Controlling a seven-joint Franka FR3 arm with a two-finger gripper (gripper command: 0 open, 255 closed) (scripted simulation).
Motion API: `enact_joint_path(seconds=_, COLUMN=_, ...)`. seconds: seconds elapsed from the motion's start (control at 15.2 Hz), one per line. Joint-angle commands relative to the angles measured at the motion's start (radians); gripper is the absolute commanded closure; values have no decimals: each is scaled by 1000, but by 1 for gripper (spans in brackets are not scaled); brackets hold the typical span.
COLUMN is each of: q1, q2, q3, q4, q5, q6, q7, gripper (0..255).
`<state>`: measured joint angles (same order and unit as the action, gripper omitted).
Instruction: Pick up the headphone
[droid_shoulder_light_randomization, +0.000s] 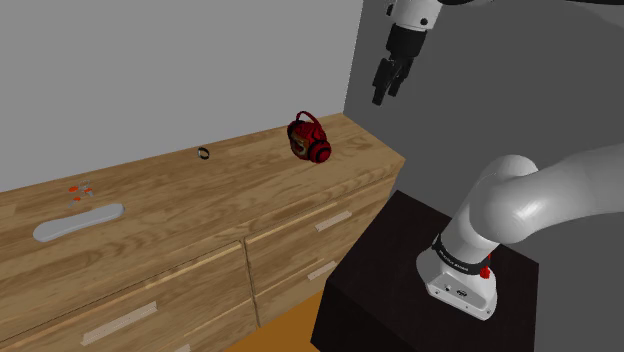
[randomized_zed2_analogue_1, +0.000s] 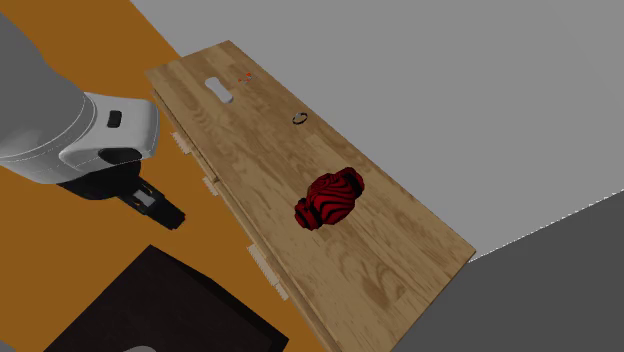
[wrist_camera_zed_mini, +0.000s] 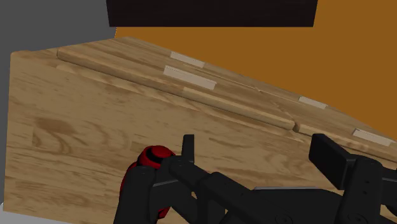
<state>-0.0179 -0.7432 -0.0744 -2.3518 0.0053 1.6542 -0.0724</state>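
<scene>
Gripper (droid_shoulder_light_randomization: 388, 90): all black, hanging high in front of the grey wall, well above the dresser top and toward the shoulder view's right of the headphone. The 2 fingers stand apart with nothing between them. This is clearest in the wrist view, where the fingertips (wrist_camera_zed_mini: 188, 147) are plainly separated. In the second exterior view the gripper (randomized_zed2_analogue_1: 170, 213) is off the dresser's drawer side, over the orange floor (randomized_zed2_analogue_1: 70, 250).

Headphone (droid_shoulder_light_randomization: 310, 137): red with black stripes, resting on the wooden dresser (droid_shoulder_light_randomization: 180, 215). It lies in the part of the top nearer the stand (droid_shoulder_light_randomization: 420, 290), and nothing touches it. In the second exterior view the headphone (randomized_zed2_analogue_1: 330, 198) sits roughly midway across the depth of the top. In the wrist view the headphone (wrist_camera_zed_mini: 151, 159) is partly hidden behind the black finger assembly and is not between the fingers.

Other items on the dresser top:
- 1 small dark ring (droid_shoulder_light_randomization: 203, 153), apart from the headphone and toward the shoulder view's left.
- 1 flat grey oblong piece (droid_shoulder_light_randomization: 78, 222) near the far end.
- A few small orange bits (droid_shoulder_light_randomization: 80, 190) just beside the oblong piece.

Drawer fronts carry pale handles (droid_shoulder_light_randomization: 333, 220).
</scene>
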Motion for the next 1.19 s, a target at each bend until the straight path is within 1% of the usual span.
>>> enact_joint_path(seconds=0.0, q1=0, q2=0, q3=0, q4=0, q5=0, q6=0, q7=0, gripper=0)
enact_joint_path(seconds=0.53, q1=-22, q2=264, q3=-15, q4=42, q5=-9, q6=229, q7=39, gripper=0)
enact_joint_path(seconds=0.86, q1=-34, q2=444, q3=-29, q4=112, q5=-10, q6=344, q7=62, gripper=0)
enact_joint_path(seconds=1.12, q1=-44, q2=591, q3=-41, q4=190, q5=-5, q6=416, q7=77, gripper=0)
